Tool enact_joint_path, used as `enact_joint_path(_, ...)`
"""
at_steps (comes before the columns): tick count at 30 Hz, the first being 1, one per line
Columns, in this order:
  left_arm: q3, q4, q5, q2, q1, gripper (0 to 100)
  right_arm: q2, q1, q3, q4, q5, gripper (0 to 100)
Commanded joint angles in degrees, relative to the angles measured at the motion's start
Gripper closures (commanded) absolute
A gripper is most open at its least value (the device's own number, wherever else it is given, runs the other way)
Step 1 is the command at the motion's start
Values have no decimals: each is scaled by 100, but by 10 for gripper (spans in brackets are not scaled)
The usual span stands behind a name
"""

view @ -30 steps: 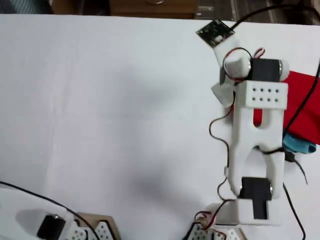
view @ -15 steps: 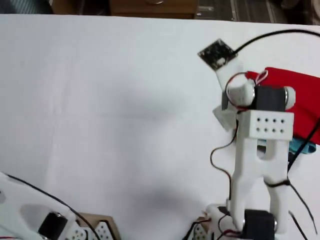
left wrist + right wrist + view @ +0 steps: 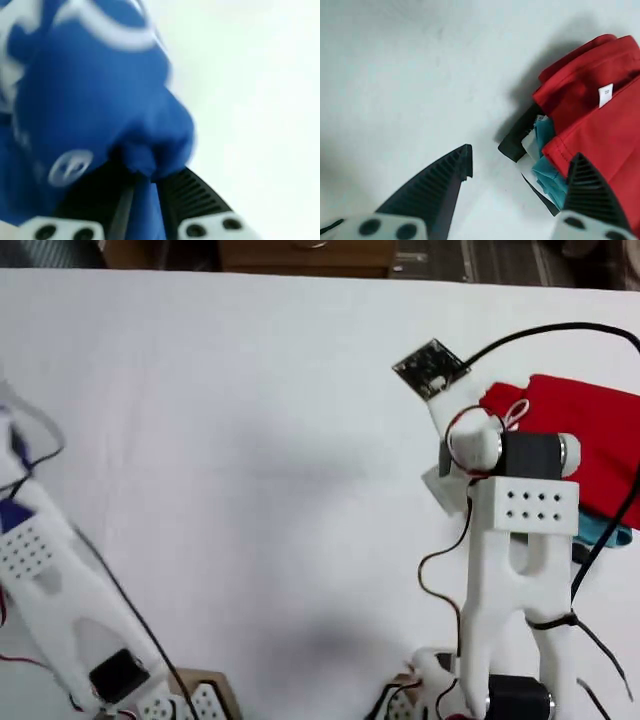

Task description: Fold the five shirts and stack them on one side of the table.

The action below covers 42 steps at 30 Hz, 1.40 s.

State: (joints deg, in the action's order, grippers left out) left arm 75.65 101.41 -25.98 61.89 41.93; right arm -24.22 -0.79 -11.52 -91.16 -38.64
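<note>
Blue with white print, near left: clamped tight on the blue shirt (image 3: pixel 95 90) with the left gripper (image 3: pixel 143 175), cloth bunched between the fingers; from high, just a blue sliver at the table (image 3: pixel 250 440) edge. Near right, spread wide with the right gripper (image 3: pixel 522 156), holding nothing. Farther right, stacked: red shirt (image 3: pixel 590 110) over teal shirt (image 3: pixel 547 137) and black shirt (image 3: pixel 515 140), the black layer plain from the right wrist.

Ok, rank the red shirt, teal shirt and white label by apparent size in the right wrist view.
1. red shirt, largest.
2. teal shirt, only its edge showing under the red.
3. white label, smallest.
</note>
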Motion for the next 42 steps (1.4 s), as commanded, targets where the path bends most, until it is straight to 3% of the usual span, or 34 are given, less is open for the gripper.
enact_joint_path(1,-1376,123,44,-1591,-1073,979,-224,75,-9,207,369,690)
enact_joint_path(6,-3723,114,9,-3015,-2611,979,-224,75,-9,251,897,690)
enact_joint_path(11,-5007,88,35,-3727,-3437,978,-224,75,-18,198,1029,690)
enact_joint_path(20,-5385,97,18,-3842,-3710,963,-215,22,-18,303,1002,690)
enact_joint_path(26,-4593,97,9,-3851,-3710,746,-207,-409,-26,567,985,690)
enact_joint_path(30,-3802,105,35,-4123,-3710,730,57,-629,-26,602,985,690)
enact_joint_path(35,-3213,97,26,-4914,-3121,734,813,-637,-18,593,985,690)
enact_joint_path(42,-3477,-316,26,-4818,-299,734,1481,-1314,18,1147,835,689)
